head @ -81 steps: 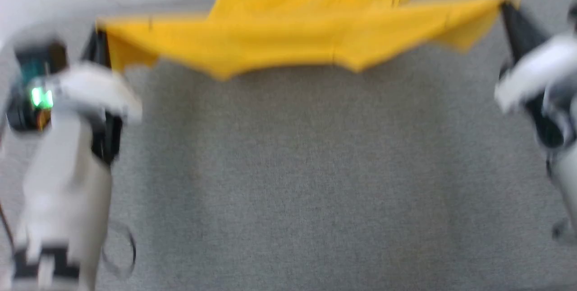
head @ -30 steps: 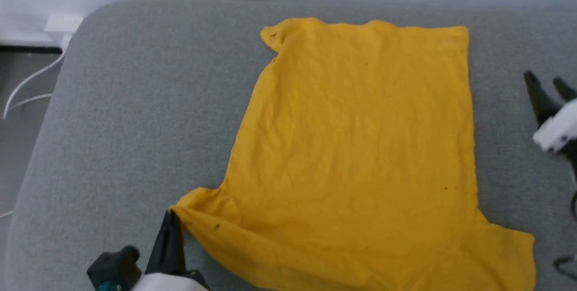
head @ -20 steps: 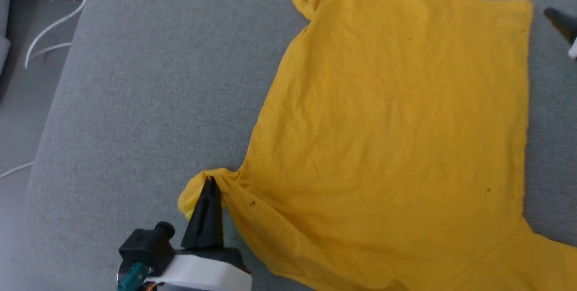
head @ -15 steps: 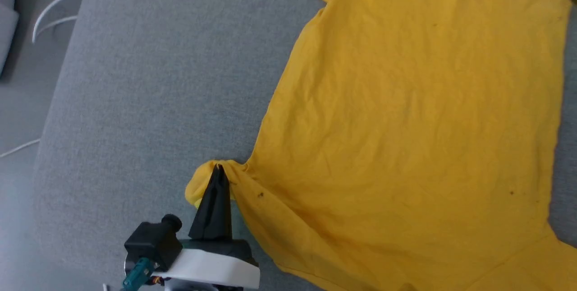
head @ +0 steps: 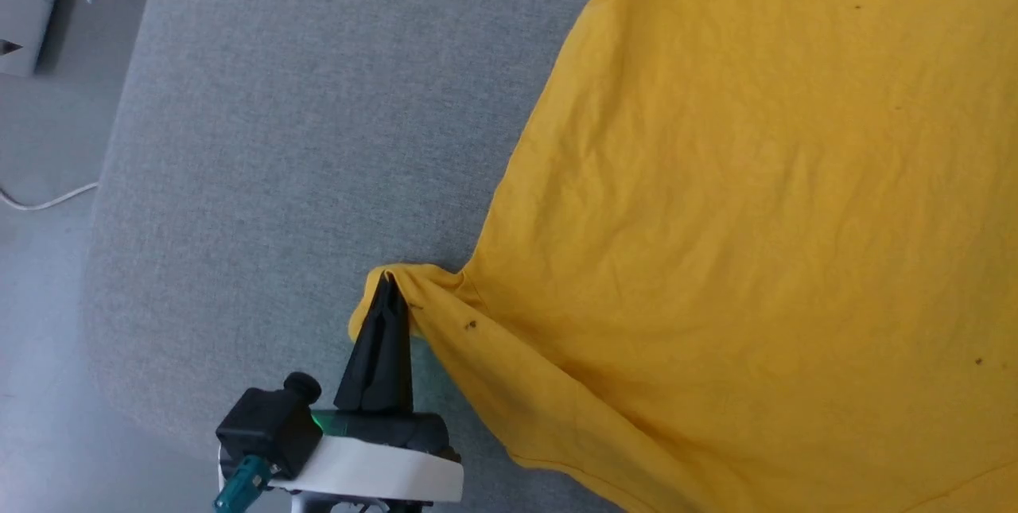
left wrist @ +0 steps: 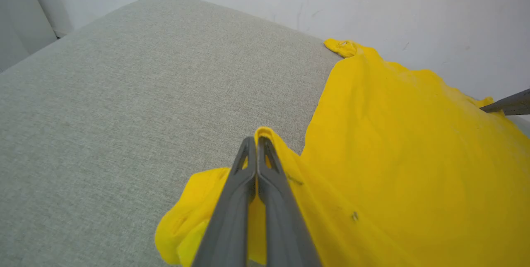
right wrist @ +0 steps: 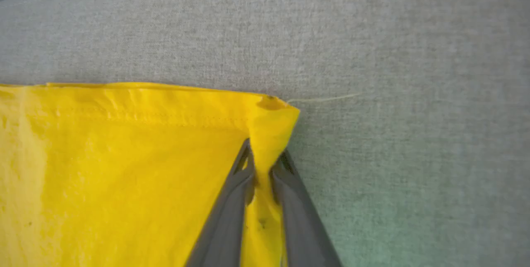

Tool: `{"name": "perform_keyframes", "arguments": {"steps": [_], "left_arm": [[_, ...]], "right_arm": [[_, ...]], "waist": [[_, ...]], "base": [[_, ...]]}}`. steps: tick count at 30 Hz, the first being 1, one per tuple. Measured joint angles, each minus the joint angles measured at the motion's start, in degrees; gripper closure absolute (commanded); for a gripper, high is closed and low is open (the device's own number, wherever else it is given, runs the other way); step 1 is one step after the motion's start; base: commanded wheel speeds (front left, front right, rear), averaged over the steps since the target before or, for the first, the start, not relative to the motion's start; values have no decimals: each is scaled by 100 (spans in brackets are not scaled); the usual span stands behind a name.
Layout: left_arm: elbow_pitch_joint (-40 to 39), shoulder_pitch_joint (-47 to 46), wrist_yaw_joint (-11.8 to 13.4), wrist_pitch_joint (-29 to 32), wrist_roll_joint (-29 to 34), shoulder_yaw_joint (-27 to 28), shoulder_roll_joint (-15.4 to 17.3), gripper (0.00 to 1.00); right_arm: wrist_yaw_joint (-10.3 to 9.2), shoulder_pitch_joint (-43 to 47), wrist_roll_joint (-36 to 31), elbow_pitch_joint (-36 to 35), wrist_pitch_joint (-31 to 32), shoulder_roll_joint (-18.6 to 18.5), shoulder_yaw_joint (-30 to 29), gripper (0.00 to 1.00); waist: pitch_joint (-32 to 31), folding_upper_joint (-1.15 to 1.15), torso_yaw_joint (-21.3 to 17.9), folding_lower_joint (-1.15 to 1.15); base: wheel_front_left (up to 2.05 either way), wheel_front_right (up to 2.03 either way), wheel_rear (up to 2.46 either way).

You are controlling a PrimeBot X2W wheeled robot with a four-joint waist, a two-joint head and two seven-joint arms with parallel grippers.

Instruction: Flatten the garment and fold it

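Garment (head: 755, 219) pinched at two ends, spread over the grey fabric surface (head: 278, 139).
I see the yellow shirt lying mostly flat and lightly wrinkled, covering the right part of my head view. My left gripper (head: 387, 284) has its jaws fully closed on the bunched sleeve end at the near-left of the shirt. My right gripper (right wrist: 265, 160) has its jaws drawn narrow around a raised fold just inside a hemmed corner, with the cloth squeezed between them.
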Motion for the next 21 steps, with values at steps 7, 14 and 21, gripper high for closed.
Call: {"name": "perform_keyframes", "arguments": {"steps": [7,14,21], "left_arm": [[166,-10,-2,-13,-9,9,13,100],[235,24,36,97,-12,99,147,100],[321,587,243,426,-96,335,454,100]], "right_arm": [[0,165,-144,-56,-105,201,142,100],[1,896,802,-1176,-299,171,1288,100],[2,2813,2272,-3270,-147,-834,2149,100]], "waist": [[-232,0,-31,1],[-794,0,-166,2],[-1487,0,-515,0]], "base": [[0,0,0],[0,0,0],[0,0,0]]}}
